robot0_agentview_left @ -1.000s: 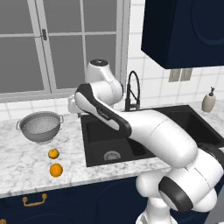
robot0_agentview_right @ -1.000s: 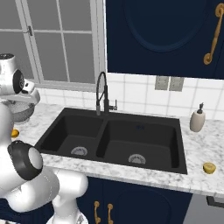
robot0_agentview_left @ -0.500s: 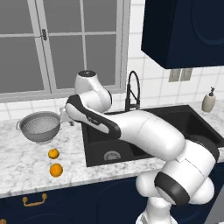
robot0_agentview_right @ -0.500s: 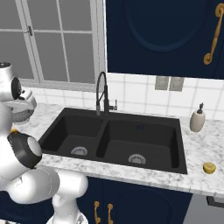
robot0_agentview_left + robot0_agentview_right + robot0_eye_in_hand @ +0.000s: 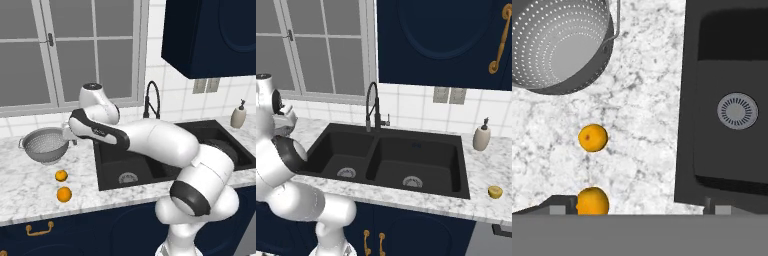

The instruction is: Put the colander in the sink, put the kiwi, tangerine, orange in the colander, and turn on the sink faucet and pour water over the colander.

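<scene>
Hand view: looks down on colander [image 5: 559, 45] near counter's [image 5: 642, 125] back edge, beside sink [image 5: 727, 110]. Tool [image 5: 637, 207] wide open, empty. Best centred over near rim, lowered straight, then closed.

Colander [image 5: 559, 45] cropped by the hand view's edges at 10 o'clock, its near loop handle behind the arm in the left base view. Lower orange fruit [image 5: 592, 201] half cut off at 6 o'clock. Sink [image 5: 727, 107] cropped at 3 o'clock. Fruit [image 5: 495, 192] on the tabletop [image 5: 491, 170] plainly oranges.
</scene>
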Robot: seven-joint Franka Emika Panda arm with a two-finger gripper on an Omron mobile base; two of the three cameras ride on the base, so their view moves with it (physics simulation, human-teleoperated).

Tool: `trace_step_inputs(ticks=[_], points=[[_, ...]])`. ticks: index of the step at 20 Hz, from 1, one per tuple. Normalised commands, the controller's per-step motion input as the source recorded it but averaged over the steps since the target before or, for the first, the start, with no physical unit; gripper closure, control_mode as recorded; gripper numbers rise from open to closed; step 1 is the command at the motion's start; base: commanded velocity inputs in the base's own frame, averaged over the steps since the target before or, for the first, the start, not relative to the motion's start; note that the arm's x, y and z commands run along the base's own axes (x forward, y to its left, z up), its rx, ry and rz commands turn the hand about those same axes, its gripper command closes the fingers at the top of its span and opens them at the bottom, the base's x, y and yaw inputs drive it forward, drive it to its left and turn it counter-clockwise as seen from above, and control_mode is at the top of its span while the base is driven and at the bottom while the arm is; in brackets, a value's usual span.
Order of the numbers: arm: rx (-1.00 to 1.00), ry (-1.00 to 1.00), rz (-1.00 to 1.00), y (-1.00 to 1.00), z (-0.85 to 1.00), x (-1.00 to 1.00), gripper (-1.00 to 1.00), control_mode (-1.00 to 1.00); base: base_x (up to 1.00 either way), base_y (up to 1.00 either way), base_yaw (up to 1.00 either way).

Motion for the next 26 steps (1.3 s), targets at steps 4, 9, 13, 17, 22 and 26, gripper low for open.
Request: trace_step_inputs(ticks=[4,9,13,17,22,26], points=[[0.00,0.02,0.00,0.44,-0.08,0.27,-1.00,-1.00,0.00,0.00,0.00],[-0.01,0.00,-0.01,0.57,-0.19,0.55,-1.00,-1.00,0.00,0.00,0.00],[0.00,0.02,0.00,0.40,-0.26,0.49,-1.00,-1.00,0.00,0.00,0.00],[0.00,0.02,0.00,0.16,-0.22,0.28,-1.00,-1.00,0.00,0.00,0.00],[0.00,0.08,0.00,0.14,-0.33,0.30,-1.00,-1.00,0.00,0.00,0.00],[0.00,0.04,0.00,0.20,-0.37,0.39,-1.00,-1.00,0.00,0.00,0.00]])
